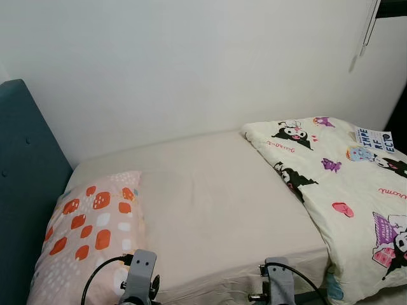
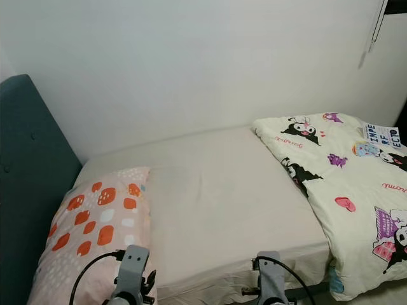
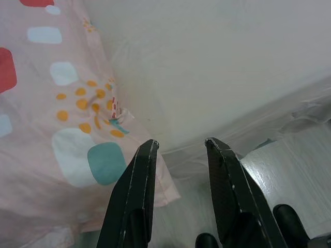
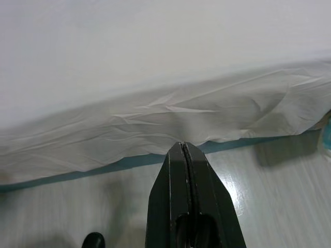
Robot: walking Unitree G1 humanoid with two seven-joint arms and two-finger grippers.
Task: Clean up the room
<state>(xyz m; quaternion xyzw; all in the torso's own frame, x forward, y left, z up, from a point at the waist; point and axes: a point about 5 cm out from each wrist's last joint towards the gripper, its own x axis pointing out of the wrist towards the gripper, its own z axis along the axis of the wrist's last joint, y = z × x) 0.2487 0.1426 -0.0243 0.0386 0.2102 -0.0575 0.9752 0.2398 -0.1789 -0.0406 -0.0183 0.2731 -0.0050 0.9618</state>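
Cream cartoon-print quilt lies bunched over the right side of the frame, covering that end of the cream-sheeted bed. A pink pillow with orange and white patches sits at lower left, against the teal padded headboard. The left gripper, fingers apart and holding nothing, hovers over the pillow's corner at the mattress edge. The right gripper, fingers pressed together and empty, points at the sheet's wrinkled hanging edge above the pale wooden floor.

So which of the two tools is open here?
The left tool: its fingers stand apart beside the pillow. The right tool's are pressed together.
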